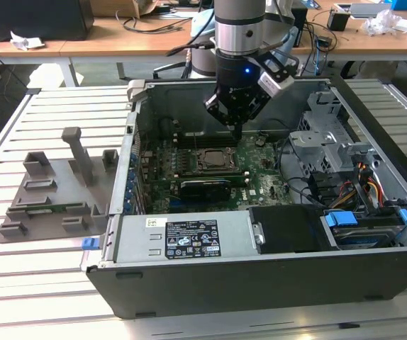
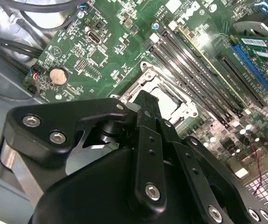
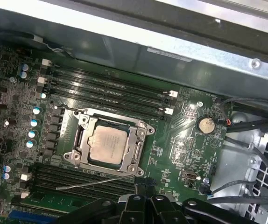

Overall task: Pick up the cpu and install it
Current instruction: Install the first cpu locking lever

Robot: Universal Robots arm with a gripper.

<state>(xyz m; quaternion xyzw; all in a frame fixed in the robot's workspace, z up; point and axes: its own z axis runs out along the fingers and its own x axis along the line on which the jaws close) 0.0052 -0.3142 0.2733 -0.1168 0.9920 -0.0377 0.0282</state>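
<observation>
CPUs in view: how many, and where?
1. The cpu lies inside the socket frame on the motherboard. The gripper hangs just above the socket and covers part of the board, so another could be hidden.

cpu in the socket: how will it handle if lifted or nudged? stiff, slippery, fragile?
The cpu is a flat metal-topped square: likely stiff, light, won't roll. Its smooth silvery top probably gives little grip. It sits inside the socket frame, so a sideways nudge would likely meet the frame, not slide it.
</observation>
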